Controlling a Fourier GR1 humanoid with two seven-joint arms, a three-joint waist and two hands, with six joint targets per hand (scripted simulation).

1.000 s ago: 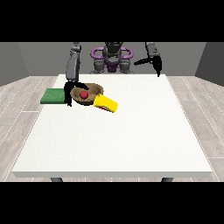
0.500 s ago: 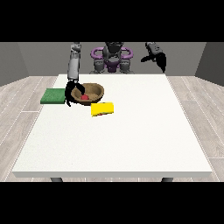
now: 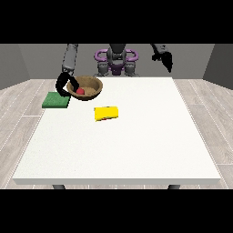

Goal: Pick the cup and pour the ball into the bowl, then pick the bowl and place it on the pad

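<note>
A brown bowl (image 3: 90, 90) with a red ball (image 3: 80, 91) inside hangs just above the table, tilted a little. The hand at the view's left (image 3: 62, 85) grips the bowl's left rim, fingers curled over it. A yellow cup (image 3: 106, 113) lies on its side on the table, in front of the bowl and apart from it. The green pad (image 3: 55, 100) lies flat at the table's left edge, just left of and below the bowl. The hand at the view's right (image 3: 166, 59) is raised high over the table's far right corner, holding nothing.
The white table (image 3: 136, 145) spreads wide in front of the cup and to the right. The robot's torso (image 3: 116, 61) stands behind the far edge. A wooden floor surrounds the table.
The bowl with the ball has been lifted off the table and sits higher and further back. The yellow cup has settled on its side in front. The hand at the view's right rose.
</note>
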